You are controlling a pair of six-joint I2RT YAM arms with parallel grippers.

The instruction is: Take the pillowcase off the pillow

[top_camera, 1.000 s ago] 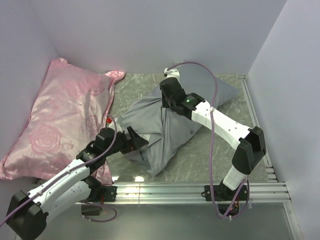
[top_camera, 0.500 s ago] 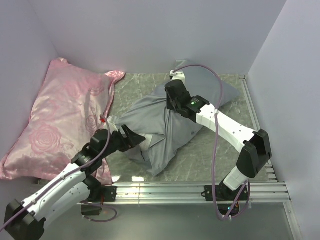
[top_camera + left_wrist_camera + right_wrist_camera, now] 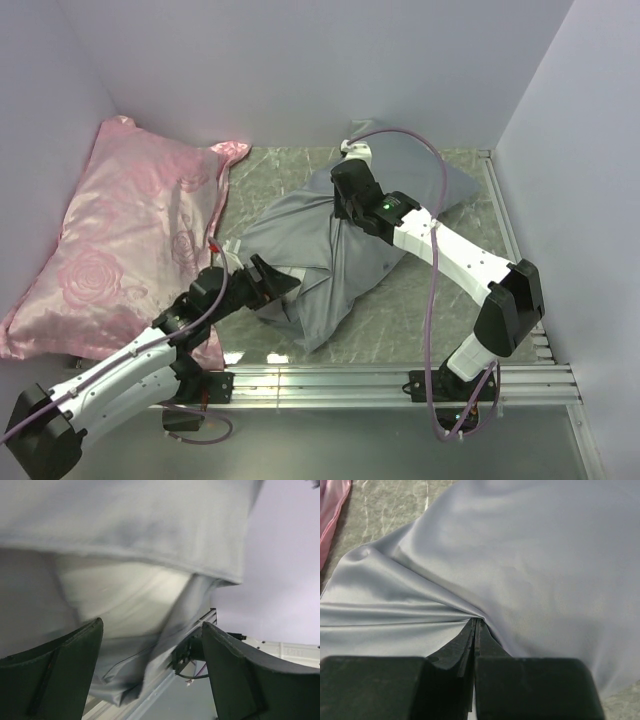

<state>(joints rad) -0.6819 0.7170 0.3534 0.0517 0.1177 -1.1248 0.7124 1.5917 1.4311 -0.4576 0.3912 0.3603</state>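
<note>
The grey pillowcase (image 3: 330, 250) lies crumpled in the middle of the table, still over the white pillow (image 3: 125, 597). A bit of the pillow shows at the case's near left opening (image 3: 291, 284). My right gripper (image 3: 347, 207) is shut on a pinched fold of the pillowcase (image 3: 520, 560) on its top side, with creases running into the fingertips (image 3: 470, 630). My left gripper (image 3: 272, 287) is open at the opening. Its wide fingers (image 3: 55, 675) straddle the pillow's end and the hanging edge of the case (image 3: 150, 525) without closing on either.
A pink rose-patterned satin pillow (image 3: 140, 240) leans against the left wall, close to my left arm. A metal rail (image 3: 400, 380) runs along the table's near edge. Walls close in at the back and on the right.
My right gripper has drawn the pinched fold slightly back and right, bunching the case. My left gripper pulled back a little, then moved in again toward the opening, staying open.
</note>
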